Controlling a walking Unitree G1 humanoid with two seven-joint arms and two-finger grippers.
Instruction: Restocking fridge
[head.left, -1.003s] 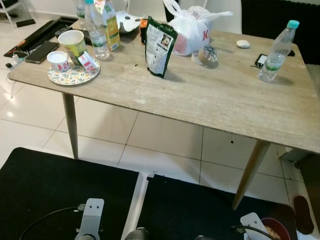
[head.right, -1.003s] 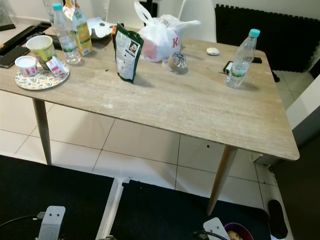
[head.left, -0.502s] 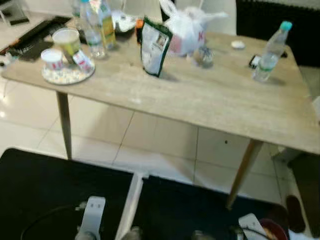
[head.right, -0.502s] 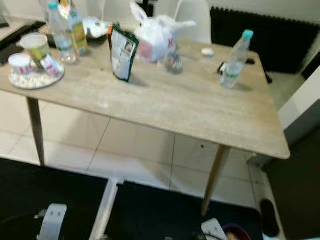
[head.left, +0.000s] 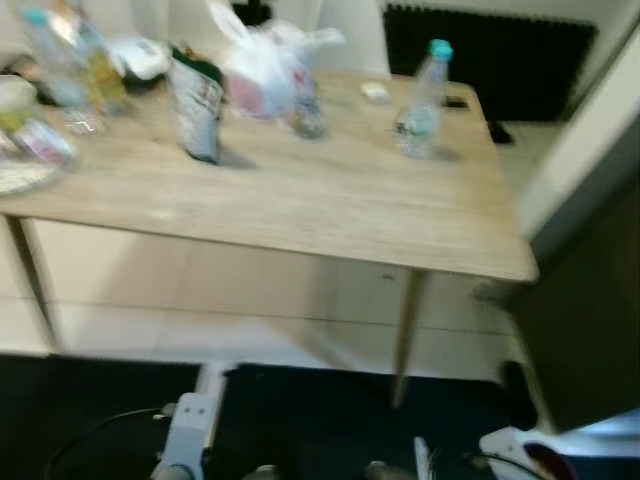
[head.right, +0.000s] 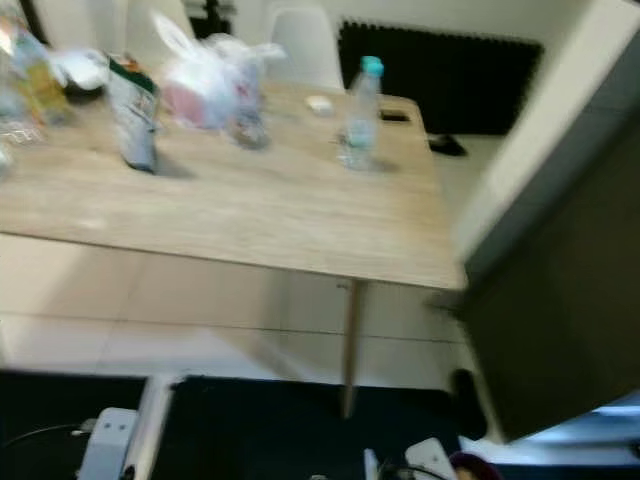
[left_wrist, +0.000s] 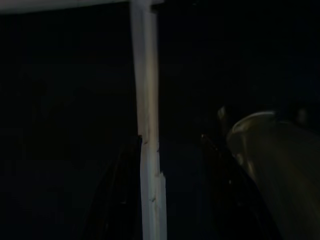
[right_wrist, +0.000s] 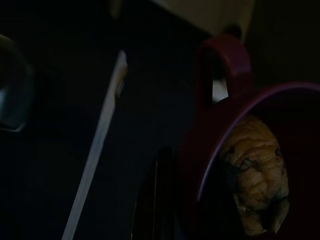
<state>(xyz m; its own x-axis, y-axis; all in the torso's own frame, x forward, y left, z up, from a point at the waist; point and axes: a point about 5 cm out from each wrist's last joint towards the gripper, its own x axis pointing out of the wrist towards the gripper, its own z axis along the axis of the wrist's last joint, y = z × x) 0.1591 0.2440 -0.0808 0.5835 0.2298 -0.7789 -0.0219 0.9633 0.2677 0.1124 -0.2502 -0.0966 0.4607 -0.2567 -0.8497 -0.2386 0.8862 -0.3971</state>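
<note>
Right wrist view, dark: right gripper (right_wrist: 165, 210) gripped the rim of a maroon cup (right_wrist: 235, 140) holding a tan lump, handle (right_wrist: 220, 65) pointing away from the wrist. Cup hung low at the robot's right. Left gripper (left_wrist: 170, 200): fingers spread, holding nothing. Head views blurred; wooden table (head.left: 300, 200) ahead.

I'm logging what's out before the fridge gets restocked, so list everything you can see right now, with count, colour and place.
table: one, light wood, ahead.
water bottle: one, clear with teal cap, table's far right.
white plastic bag: one, far middle.
dark green pouch: one, upright, left of bag.
bottles: blurred, far left.
floor mat: black, under robot.
maroon bowl: one, holding pale lumpy food, at right gripper.
left gripper: low, in shade.
right gripper: low, beside bowl.
</note>
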